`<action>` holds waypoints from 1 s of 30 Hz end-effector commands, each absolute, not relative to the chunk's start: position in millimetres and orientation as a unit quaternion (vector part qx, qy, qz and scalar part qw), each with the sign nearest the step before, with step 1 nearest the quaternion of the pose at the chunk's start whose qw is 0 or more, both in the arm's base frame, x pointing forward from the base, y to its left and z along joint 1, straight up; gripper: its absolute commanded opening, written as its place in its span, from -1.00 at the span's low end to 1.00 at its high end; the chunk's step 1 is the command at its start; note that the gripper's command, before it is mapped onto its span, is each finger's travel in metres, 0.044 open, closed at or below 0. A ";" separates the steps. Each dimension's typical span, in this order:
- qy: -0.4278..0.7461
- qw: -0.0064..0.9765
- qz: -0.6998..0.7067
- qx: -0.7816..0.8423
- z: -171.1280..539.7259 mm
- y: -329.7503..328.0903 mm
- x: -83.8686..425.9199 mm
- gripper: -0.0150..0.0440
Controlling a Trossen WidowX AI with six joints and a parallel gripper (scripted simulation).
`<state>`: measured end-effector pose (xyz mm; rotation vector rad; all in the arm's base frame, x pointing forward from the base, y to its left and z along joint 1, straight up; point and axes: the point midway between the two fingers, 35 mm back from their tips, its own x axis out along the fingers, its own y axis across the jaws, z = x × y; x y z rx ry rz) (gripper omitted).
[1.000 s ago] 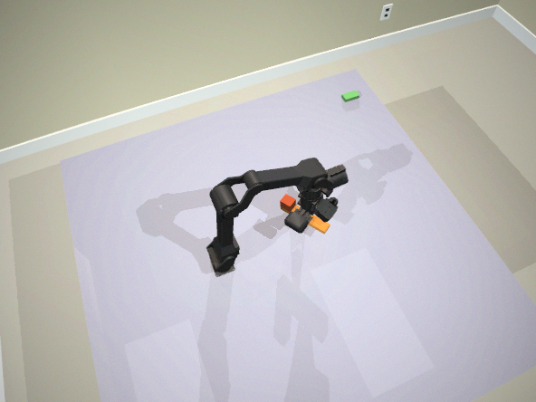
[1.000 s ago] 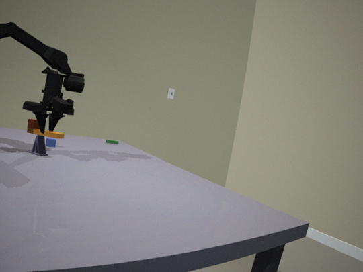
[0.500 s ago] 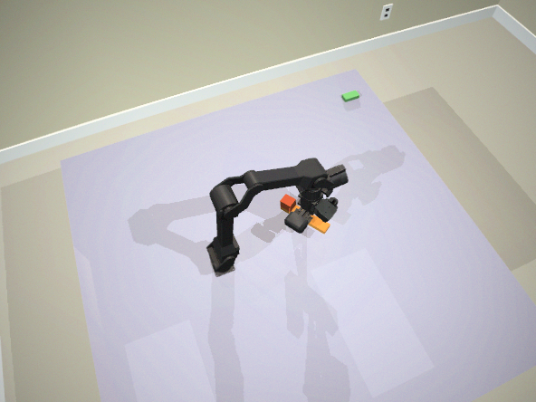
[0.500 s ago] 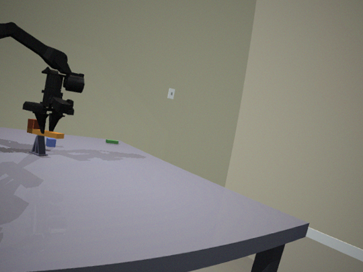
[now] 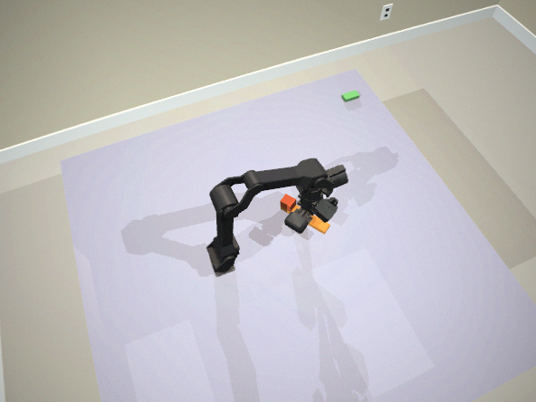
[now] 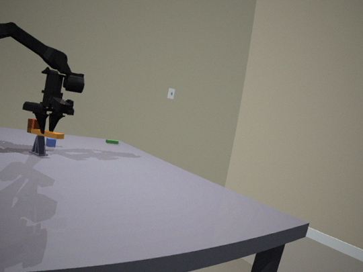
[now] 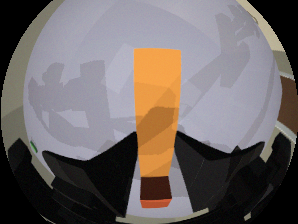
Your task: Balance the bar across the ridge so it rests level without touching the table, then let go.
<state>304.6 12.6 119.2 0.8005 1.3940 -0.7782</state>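
The orange bar [image 5: 320, 224] [image 6: 57, 134] [image 7: 157, 80] is up off the table, with a red-orange block [image 5: 288, 203] [image 6: 32, 124] [image 7: 155, 203] at one end. My gripper [image 6: 47, 132] [image 7: 156, 133] is shut on the bar, one finger on each long side, nearer the block end than the far end. The dark grey ridge [image 6: 40, 146] stands on the table under the bar in the exterior view; the arm and bar hide it in the top view. The bar crosses right at the ridge's top. Whether they touch, and whether the bar is exactly level, I cannot tell.
A blue block [image 6: 50, 142] sits on the table behind the bar and close to the ridge in the exterior view. A green block [image 5: 350, 96] [image 6: 112, 141] [image 7: 33, 146] lies far off near the table's back corner.
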 end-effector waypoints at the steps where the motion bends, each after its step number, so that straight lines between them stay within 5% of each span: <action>1: 0.610 0.625 -0.340 0.349 116.0 12.9 303.5 -0.49; 30: 0.610 0.625 -0.340 0.349 113.6 12.4 303.6 -0.49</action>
